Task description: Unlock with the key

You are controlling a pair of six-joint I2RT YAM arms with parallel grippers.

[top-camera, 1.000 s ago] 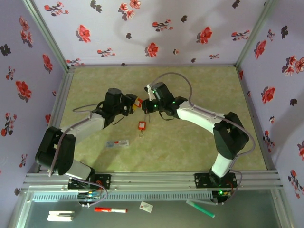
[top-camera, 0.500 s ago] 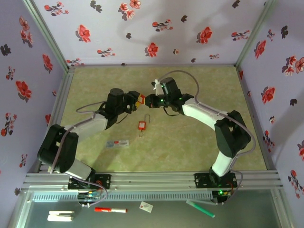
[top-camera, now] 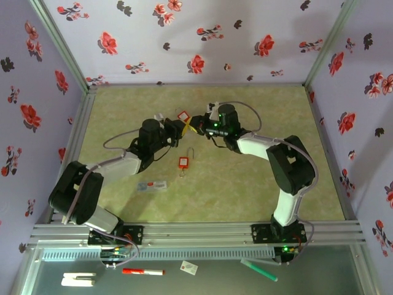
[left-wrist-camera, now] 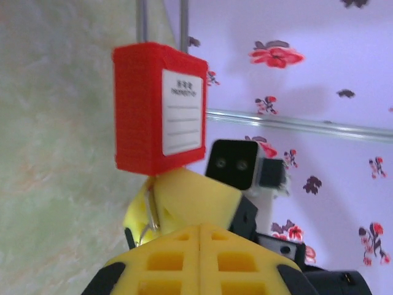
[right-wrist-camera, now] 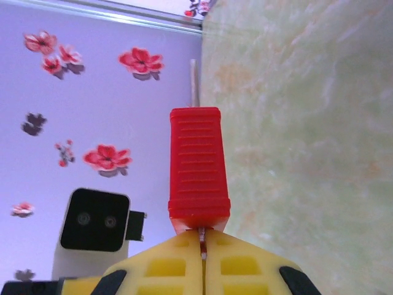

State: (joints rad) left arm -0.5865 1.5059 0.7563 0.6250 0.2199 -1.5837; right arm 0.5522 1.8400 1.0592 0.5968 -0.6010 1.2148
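The two arms reach in and meet near the middle of the green table. The right gripper has its yellow fingers pressed tight together. A thin bit of grey metal, the key, is pinched between the tips. The key goes straight into the bottom of a red padlock, so the padlock sits right at the end of the right gripper. The padlock has a white label on one side. Its thin metal shackle sticks out the far end, away from the grippers. The left gripper is closed too. Its yellow fingers touch each other and nothing shows between them. It sits just beside the right gripper, close under the padlock, and I cannot tell if it touches the padlock. A second red padlock lies flat on the table, near the grippers, on the side closer to the arm bases. A small pale tag lies on the table a bit further that way and to the left. The walls are purple with red flowers.
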